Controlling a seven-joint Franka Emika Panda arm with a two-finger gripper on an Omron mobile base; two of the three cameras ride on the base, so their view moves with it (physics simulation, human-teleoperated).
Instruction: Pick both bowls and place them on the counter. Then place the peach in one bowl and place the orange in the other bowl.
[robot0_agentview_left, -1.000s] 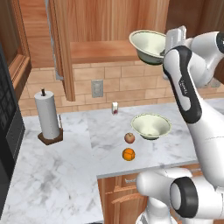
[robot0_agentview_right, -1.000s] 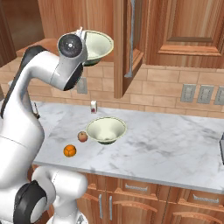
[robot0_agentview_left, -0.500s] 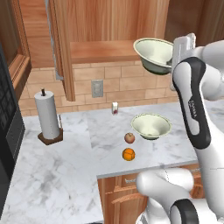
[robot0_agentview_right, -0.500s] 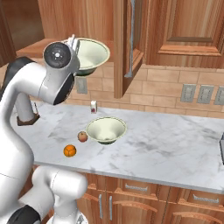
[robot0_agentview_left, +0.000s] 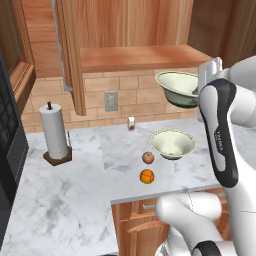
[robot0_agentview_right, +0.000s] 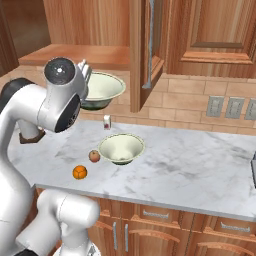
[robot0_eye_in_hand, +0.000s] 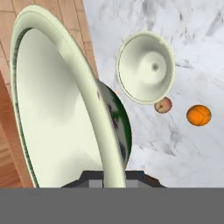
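Gripping the raised bowl's (robot0_agentview_left: 179, 88) rim, the tool (robot0_eye_in_hand: 113, 175) (clamped) well above open counter (robot0_agentview_right: 200, 170).

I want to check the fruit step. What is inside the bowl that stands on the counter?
The bowl on the counter holds nothing: its pale inside is bare in all views. The peach and the orange lie beside it on the marble counter.
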